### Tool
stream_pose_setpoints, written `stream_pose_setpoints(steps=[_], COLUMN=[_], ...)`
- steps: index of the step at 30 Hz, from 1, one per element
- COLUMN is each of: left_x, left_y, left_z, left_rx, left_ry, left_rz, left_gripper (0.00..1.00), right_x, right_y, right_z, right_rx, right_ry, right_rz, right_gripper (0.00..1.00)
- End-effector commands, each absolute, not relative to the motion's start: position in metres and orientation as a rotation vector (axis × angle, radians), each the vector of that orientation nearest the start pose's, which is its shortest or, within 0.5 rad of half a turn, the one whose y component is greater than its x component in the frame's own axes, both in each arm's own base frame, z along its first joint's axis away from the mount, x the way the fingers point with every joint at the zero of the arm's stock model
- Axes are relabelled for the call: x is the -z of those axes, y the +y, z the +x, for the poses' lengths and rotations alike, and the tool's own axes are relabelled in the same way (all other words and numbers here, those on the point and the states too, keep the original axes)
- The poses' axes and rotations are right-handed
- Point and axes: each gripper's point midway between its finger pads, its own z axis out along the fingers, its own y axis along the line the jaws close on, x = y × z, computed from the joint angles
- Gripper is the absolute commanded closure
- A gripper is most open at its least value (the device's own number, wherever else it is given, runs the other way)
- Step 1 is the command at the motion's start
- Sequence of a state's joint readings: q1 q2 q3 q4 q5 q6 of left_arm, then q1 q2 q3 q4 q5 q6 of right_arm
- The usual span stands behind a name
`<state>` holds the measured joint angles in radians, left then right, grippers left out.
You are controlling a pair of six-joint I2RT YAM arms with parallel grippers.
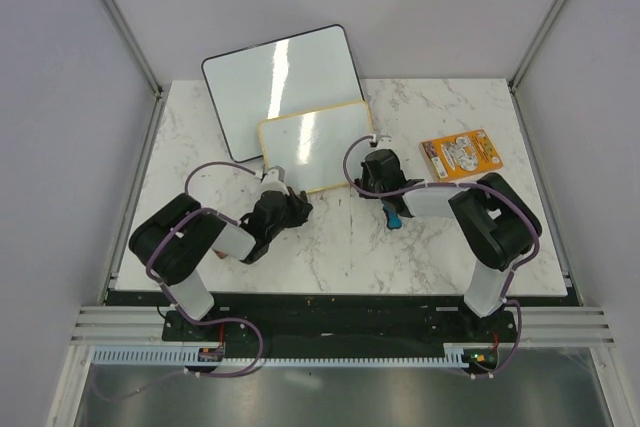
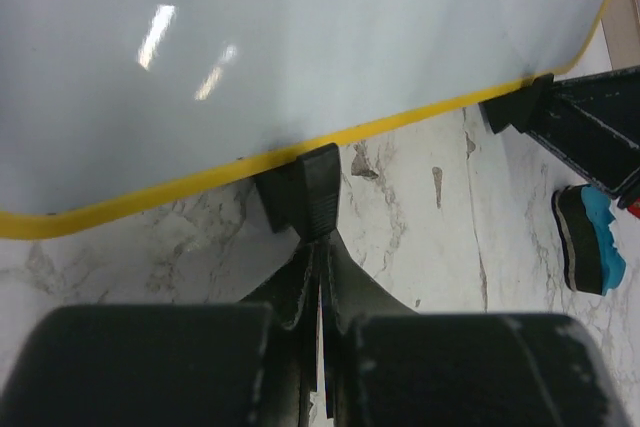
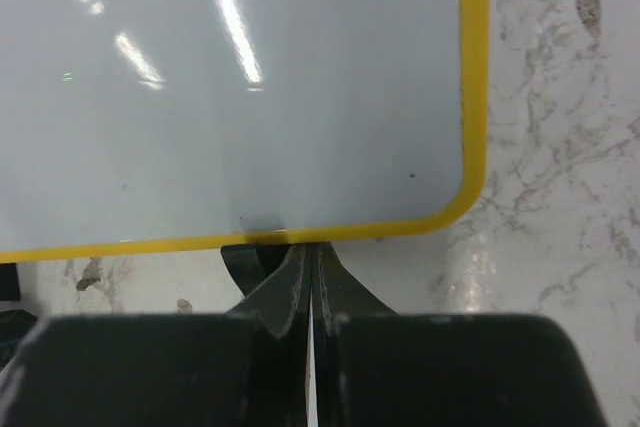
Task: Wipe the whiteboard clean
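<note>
The small yellow-framed whiteboard (image 1: 315, 145) lies mid-table, and its white face shows no marks. My left gripper (image 1: 276, 184) is shut at the board's near left edge. In the left wrist view its tips (image 2: 320, 242) meet a black foot (image 2: 300, 189) under the yellow frame (image 2: 140, 197). My right gripper (image 1: 373, 163) is shut at the board's right side. In the right wrist view its tips (image 3: 308, 252) touch the frame (image 3: 400, 225), beside another black foot (image 3: 240, 259). A blue and black eraser (image 1: 393, 219) lies loose on the table, also seen in the left wrist view (image 2: 590, 242).
A larger black-framed whiteboard (image 1: 280, 77) lies behind the small one, partly off the table's far edge. An orange box (image 1: 460, 154) sits at the right. The marble table (image 1: 340, 247) ends at walls on the left, right and back.
</note>
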<state>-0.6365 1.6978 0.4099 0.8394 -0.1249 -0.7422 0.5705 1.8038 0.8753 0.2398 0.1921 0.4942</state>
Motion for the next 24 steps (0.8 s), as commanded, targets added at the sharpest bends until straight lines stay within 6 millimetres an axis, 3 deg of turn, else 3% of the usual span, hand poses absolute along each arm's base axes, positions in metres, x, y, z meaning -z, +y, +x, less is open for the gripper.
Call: stream_pose_setpoints(steps=[1, 4, 8, 10, 11, 13, 14, 16, 17, 18, 19, 21, 22, 23, 24], left_x=[-0.021, -0.026, -0.036, -0.046, -0.051, -0.057, -0.066, -0.076, -0.085, -0.091, -0.095, -0.109, -0.113, -0.125, -0.121], left_y=[-0.221, -0.229, -0.242, -0.248, -0.250, -0.258, -0.258, -0.267, -0.269, -0.272, -0.277, -0.278, -0.281, -0.281, -0.278], left_z=[0.320, 0.321, 0.312, 0.300, 0.296, 0.281, 0.276, 0.265, 0.261, 0.256, 0.250, 0.244, 0.238, 0.236, 0.234], left_rx=[0.620, 0.642, 0.721, 0.756, 0.761, 0.762, 0.755, 0.768, 0.770, 0.783, 0.820, 0.849, 0.888, 0.906, 0.891], left_ry=[2.058, 2.063, 2.033, 2.001, 1.985, 1.964, 1.943, 1.937, 1.926, 1.919, 1.917, 1.888, 1.880, 1.853, 1.884], left_rz=[-0.250, -0.182, -0.068, 0.014, 0.039, 0.129, 0.163, 0.222, 0.256, 0.282, 0.321, 0.356, 0.381, 0.380, 0.380], left_gripper=[0.98, 0.98, 0.98, 0.98, 0.98, 0.98, 0.94, 0.84, 0.69, 0.61, 0.48, 0.36, 0.22, 0.19, 0.16], right_x=[-0.025, -0.022, -0.029, -0.029, -0.042, -0.047, -0.062, -0.071, -0.084, -0.090, -0.104, -0.111, -0.123, -0.123, -0.127], right_y=[0.252, 0.247, 0.223, 0.210, 0.206, 0.198, 0.198, 0.193, 0.191, 0.189, 0.187, 0.181, 0.178, 0.174, 0.170], right_z=[0.375, 0.367, 0.358, 0.349, 0.349, 0.340, 0.338, 0.330, 0.326, 0.323, 0.320, 0.312, 0.309, 0.303, 0.302], right_rx=[-0.409, -0.393, -0.315, -0.270, -0.272, -0.269, -0.294, -0.297, -0.313, -0.317, -0.338, -0.337, -0.351, -0.334, -0.325], right_ry=[2.242, 2.247, 2.232, 2.244, 2.213, 2.212, 2.181, 2.175, 2.160, 2.154, 2.126, 2.125, 2.096, 2.109, 2.099], right_rz=[-0.016, 0.006, 0.084, 0.107, 0.121, 0.132, 0.137, 0.134, 0.132, 0.129, 0.124, 0.113, 0.115, 0.100, 0.100], right_gripper=[1.00, 1.00, 1.00, 1.00, 1.00, 1.00, 1.00, 1.00, 1.00, 1.00, 0.95, 0.81, 0.68, 0.59, 0.50])
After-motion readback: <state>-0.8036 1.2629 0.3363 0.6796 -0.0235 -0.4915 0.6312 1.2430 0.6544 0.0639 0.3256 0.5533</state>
